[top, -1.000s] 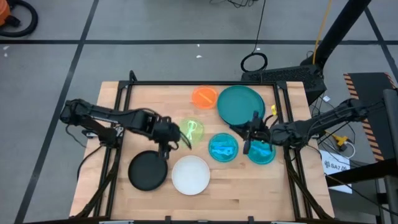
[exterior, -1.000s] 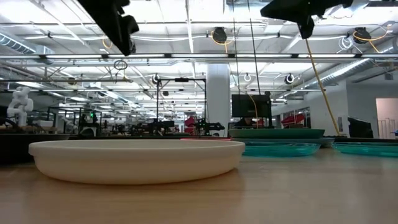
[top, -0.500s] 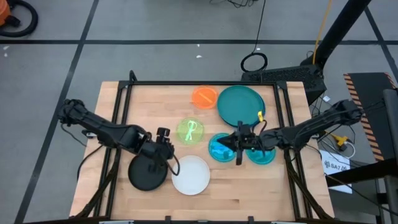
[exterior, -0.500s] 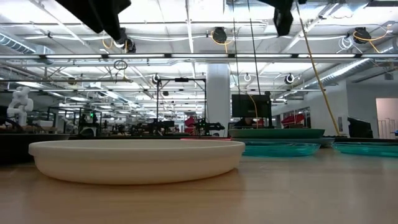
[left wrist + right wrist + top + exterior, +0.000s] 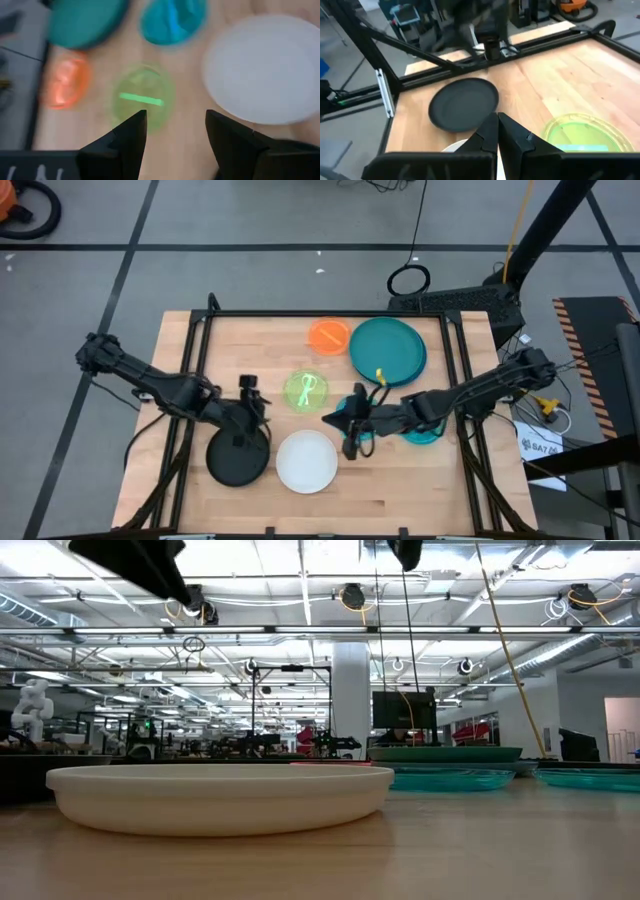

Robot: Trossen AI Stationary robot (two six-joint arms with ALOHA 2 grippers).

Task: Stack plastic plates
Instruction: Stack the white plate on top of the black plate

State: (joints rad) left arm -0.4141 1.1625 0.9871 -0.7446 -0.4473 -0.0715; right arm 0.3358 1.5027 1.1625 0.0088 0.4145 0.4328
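Plastic plates lie flat on the wooden table: a black one [image 5: 237, 460] and a white one [image 5: 306, 462] near the front, a lime green one [image 5: 305, 391] in the middle, an orange one [image 5: 328, 335] and a large dark teal one [image 5: 387, 347] at the back. My right arm partly covers two cyan plates [image 5: 335, 418] [image 5: 425, 433]. My left gripper [image 5: 252, 402] hangs open and empty over the black plate's far edge, pointing at the green plate [image 5: 142, 97]. My right gripper [image 5: 497, 132] [image 5: 345, 430] is shut and empty, raised over the left cyan plate.
A black metal frame [image 5: 300, 313] runs along the table's far and side edges. Bare wood lies along the front edge [image 5: 400, 490] and at the far left [image 5: 250, 340]. In the low view the white plate [image 5: 220, 795] fills the foreground.
My left gripper has turned almost in place, staying open. My right gripper has swept toward the table's left, from the large dark teal plate's near edge to over the left cyan one, staying shut. No plate has moved.
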